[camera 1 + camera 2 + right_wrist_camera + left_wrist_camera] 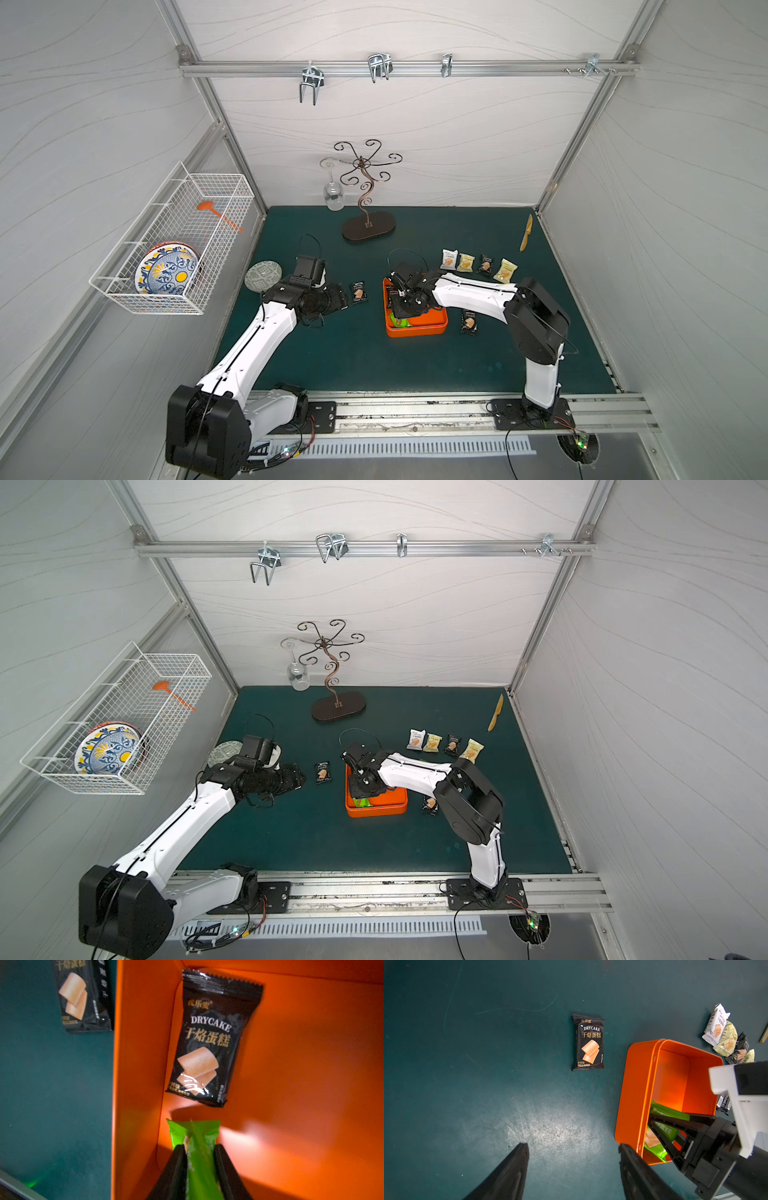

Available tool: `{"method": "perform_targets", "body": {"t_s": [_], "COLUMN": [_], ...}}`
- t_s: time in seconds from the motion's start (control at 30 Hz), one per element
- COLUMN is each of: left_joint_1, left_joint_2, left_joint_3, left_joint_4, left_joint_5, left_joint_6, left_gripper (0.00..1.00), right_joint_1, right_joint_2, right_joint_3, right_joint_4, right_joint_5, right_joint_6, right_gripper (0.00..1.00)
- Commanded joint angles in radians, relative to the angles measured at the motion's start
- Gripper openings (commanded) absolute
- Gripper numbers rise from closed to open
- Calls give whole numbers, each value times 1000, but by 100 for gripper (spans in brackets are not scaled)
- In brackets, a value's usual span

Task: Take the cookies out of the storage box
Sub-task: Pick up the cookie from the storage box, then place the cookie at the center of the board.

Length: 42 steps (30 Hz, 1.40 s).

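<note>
Orange box (417, 332) sits mid-table (332, 357). The right arm is bent over it, wrist angled down inside. Right claw (199, 1147) is pinched narrow on a green packet (195, 1132), edge-on between the fingers; can't tell if it's clear of the box floor. The left arm is stretched low toward the box, left claw (574, 1145) half-spread and empty, a little way left of the box wall.

Count:
- **In the box:** two, the green packet plus a black packet (207, 1043).
- **On the table:** at least seven, a row of four (466, 262) behind the box, left black packet (359, 292), right black packet (468, 322) and another black one face down by the box's right wall.

In both top views the wrist hides most of the box interior.
</note>
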Motion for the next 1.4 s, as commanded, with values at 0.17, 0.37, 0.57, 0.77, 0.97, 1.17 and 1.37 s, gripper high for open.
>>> {"method": "perform_targets", "body": {"t_s": [0.17, 0.37, 0.57, 0.77, 0.97, 1.17, 1.37], "left_joint_1": [6, 5, 6, 6, 6, 6, 6], "left_joint_2": [-15, -14, -3, 0, -5, -3, 20], "left_joint_3": [0, 2, 9, 19, 18, 13, 12], "left_joint_4": [5, 6, 9, 7, 0, 8, 26], "left_joint_5": [-10, -7, -3, 0, -7, -4, 9], "left_joint_6": [9, 6, 6, 4, 11, 11, 8], "left_gripper": [73, 73, 73, 73, 73, 73, 73], "right_joint_1": [-52, -102, -149, -154, -172, -273, -411], "right_joint_2": [-119, -189, -229, -198, -222, -306, -337], "right_joint_3": [-37, -74, -111, -116, -94, -65, 9], "right_joint_4": [-13, -6, 19, 29, 1, -51, -84], "right_joint_5": [-51, -64, -93, -129, -128, -197, -293], "right_joint_6": [-1, -6, -12, -18, -50, -107, -191], "right_gripper": [25, 25, 22, 13, 15, 16, 16]}}
